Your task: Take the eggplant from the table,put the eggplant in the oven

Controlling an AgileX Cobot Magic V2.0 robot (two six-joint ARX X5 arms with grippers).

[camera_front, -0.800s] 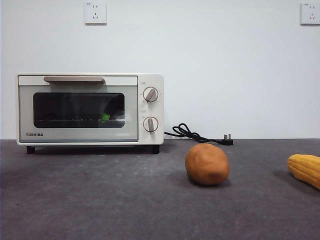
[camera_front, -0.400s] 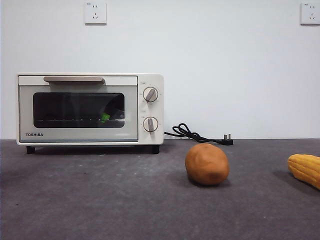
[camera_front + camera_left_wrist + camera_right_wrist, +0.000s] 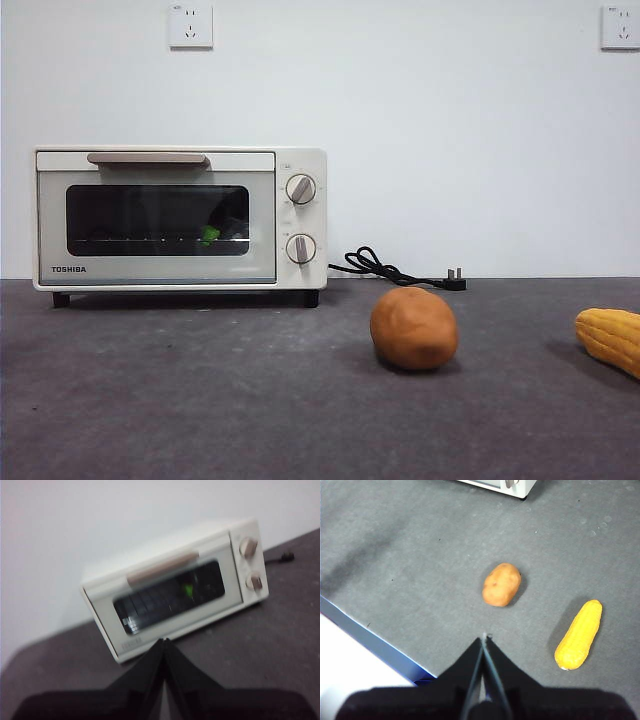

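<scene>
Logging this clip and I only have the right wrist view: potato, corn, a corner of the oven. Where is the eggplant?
Observer: Inside the oven. Through the closed glass door the front view shows the eggplant, its green stem end on the rack.
Operator: Is the left arm near it?
Observer: No, the left gripper is back from the oven, jaws shut and holding nothing.
Operator: Is the oven plugged in?
Observer: No. Its black cord lies on the table beside it, with the plug resting loose by the wall.
</scene>
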